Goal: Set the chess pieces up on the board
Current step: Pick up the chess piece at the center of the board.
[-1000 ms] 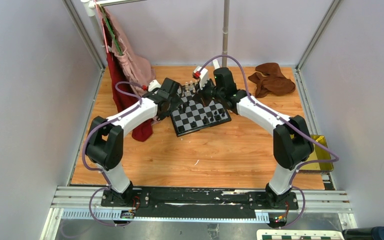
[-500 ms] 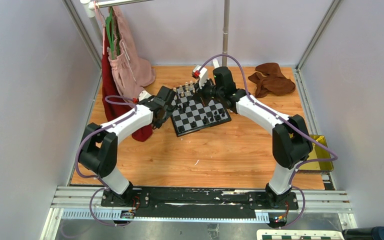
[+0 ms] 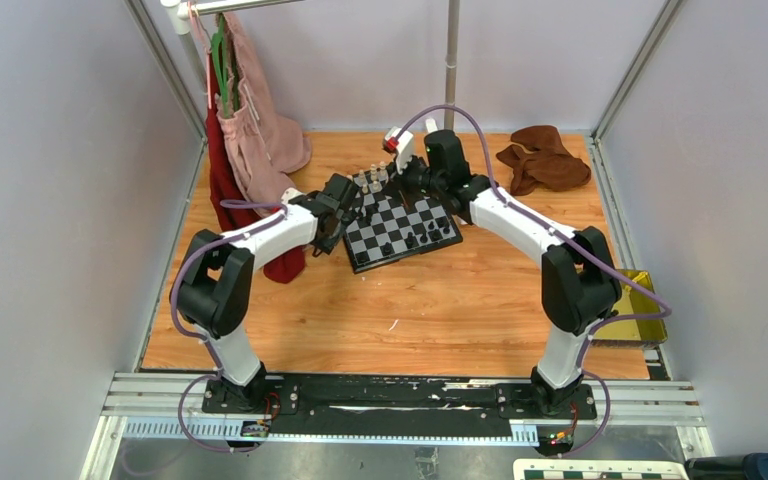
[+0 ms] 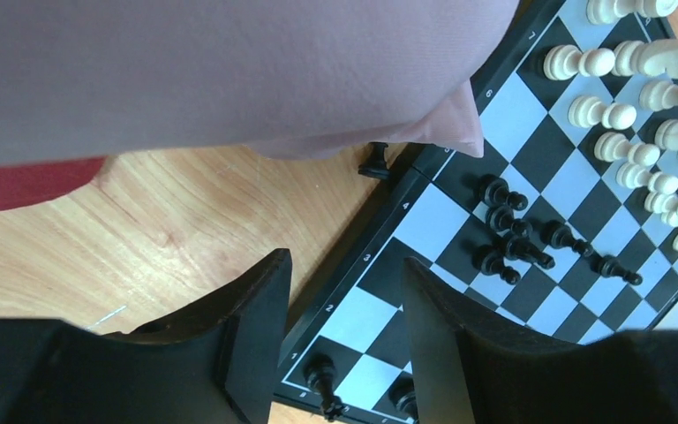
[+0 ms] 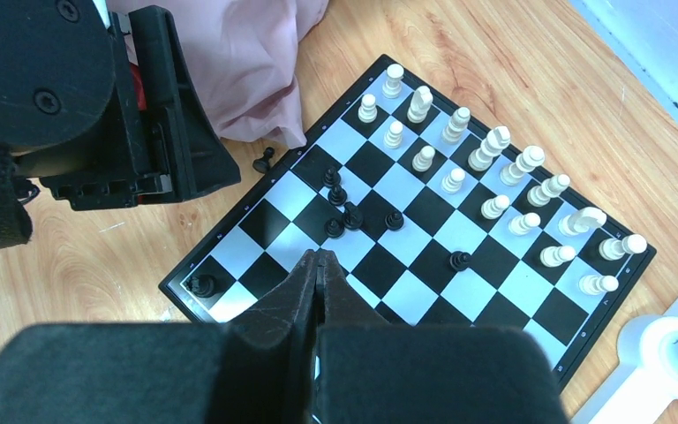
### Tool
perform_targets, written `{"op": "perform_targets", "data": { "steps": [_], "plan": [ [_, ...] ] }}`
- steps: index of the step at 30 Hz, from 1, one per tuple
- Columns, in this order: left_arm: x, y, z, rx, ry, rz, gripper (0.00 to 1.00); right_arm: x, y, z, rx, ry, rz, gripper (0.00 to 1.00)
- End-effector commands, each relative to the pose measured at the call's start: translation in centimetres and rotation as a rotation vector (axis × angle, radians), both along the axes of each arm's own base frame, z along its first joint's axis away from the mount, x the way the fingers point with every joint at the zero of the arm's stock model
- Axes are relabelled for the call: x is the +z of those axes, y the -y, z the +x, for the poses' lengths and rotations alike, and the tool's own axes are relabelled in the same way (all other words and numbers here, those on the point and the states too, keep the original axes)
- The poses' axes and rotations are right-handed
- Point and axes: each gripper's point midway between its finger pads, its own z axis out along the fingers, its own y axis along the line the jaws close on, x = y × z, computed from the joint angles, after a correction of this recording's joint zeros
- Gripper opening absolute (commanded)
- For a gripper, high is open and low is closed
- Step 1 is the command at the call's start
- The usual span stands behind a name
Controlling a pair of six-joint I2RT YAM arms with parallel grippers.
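One black piece (image 4: 373,162) is lying just off the board (image 4: 425,221), beside the pink cloth (image 4: 229,71). Over the board's edge the left pincer (image 4: 344,265) is closing, now about half open, empty; the right pincer (image 5: 318,258) closed, empty. The cloth must be avoided.

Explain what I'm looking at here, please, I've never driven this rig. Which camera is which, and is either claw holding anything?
These are two robot arms bolted to a wooden table. The wide picture looks down from above and behind them. The other two pictures come from a camera on each wrist, with that arm's own fingers in view. Between the arms lies a chessboard. Cream pieces stand in two rows at its far side. Several black pieces cluster mid-board, and one stray black piece sits on the table beside a pink cloth. The left gripper is open over the board's left edge, holding nothing. The right gripper is shut above the board, with nothing visible between its fingers.
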Motion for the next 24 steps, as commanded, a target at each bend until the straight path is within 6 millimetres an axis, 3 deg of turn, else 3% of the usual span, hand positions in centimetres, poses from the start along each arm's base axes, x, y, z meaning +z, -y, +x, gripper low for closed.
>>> {"op": "perform_targets", "data": {
  "steps": [1,24],
  "plan": [
    [0.0,0.1,0.9,0.068,0.021,-0.012,0.52,0.5,-0.1,1.2,-0.005,0.029,0.004,0.0],
    [-1.9,-1.3,2.7,0.147,0.091,0.061,0.48,-0.1,0.2,2.9,-0.01,0.006,0.045,0.0]
  ]
}}
